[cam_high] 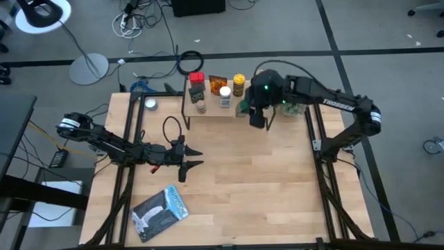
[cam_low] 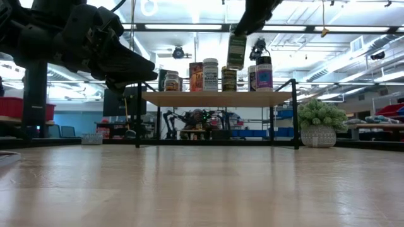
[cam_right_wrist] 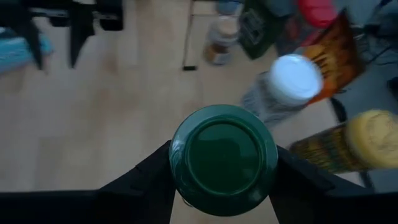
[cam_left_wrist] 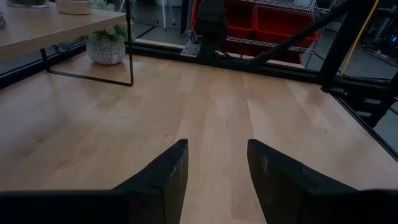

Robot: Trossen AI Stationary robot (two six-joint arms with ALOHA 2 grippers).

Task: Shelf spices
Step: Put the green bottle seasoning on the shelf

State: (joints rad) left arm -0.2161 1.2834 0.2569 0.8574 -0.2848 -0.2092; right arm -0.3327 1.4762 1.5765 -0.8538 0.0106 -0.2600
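Now I have the green-lidded jar (cam_right_wrist: 224, 158) pinched tight in my right gripper (cam_right_wrist: 222, 163), up in the air above the shelf (cam_low: 218, 98), so it clears the other spices (cam_low: 210, 74) standing there. My left gripper (cam_left_wrist: 214, 177) waits low over the table (cam_high: 263, 180), fingers apart and holding nothing.

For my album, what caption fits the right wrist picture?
Right gripper clasping a green-lidded jar above the shelf, other spices waiting below.

You have one shelf (cam_high: 215, 112) carrying eight spices (cam_high: 217, 83). A ninth, one green-lidded jar (cam_right_wrist: 224, 158), is in the right tool (cam_right_wrist: 224, 169). On the desk (cam_high: 263, 180) you'll count one potted plant (cam_low: 319, 120) and one flat blue-grey packet (cam_high: 161, 212).
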